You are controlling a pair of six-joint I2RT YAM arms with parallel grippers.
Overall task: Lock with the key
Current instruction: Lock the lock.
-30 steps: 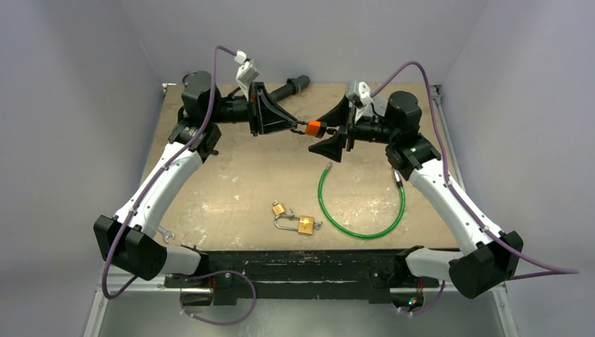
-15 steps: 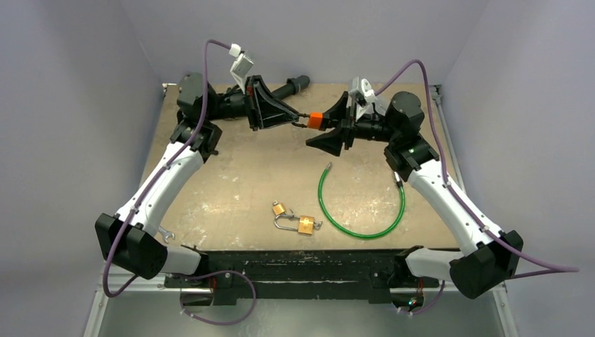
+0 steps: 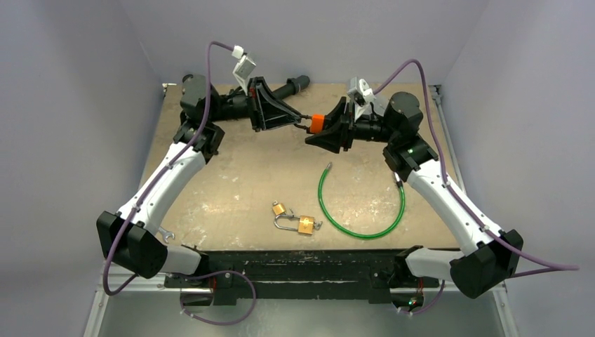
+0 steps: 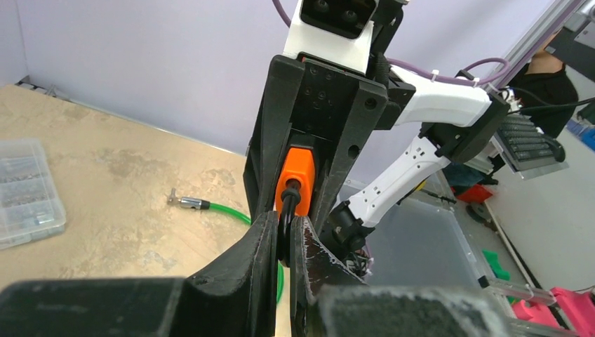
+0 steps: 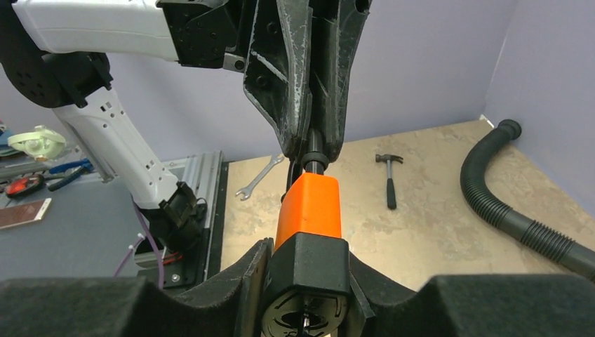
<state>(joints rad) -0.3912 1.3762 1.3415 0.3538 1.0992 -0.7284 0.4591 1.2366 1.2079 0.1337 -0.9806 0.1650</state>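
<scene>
An orange padlock (image 3: 317, 123) with a black base and a black shackle hangs in the air over the back of the table, held between both grippers. My left gripper (image 3: 302, 123) is shut on the shackle (image 4: 287, 209), its fingers pinching the loop just below the orange body (image 4: 295, 175). My right gripper (image 3: 327, 132) is shut on the padlock's black base (image 5: 307, 260), with the orange part (image 5: 309, 203) sticking out towards the left fingers (image 5: 293, 77). The round keyhole face (image 5: 305, 309) points at the right wrist camera. I cannot tell if a key sits in it.
Two brass padlocks lie near the table's front, a larger one (image 3: 305, 225) and a small one (image 3: 278, 208). A green cable loop (image 3: 361, 230) lies to their right. A black hose (image 5: 519, 210), a hammer (image 5: 388, 179), a wrench (image 5: 256, 179) and a clear parts box (image 4: 28, 189) lie around the edges.
My left gripper has kept hold of the orange padlock, and my right gripper has closed on it. It has shifted slightly to the right and towards the back, and both wrists have turned a little.
</scene>
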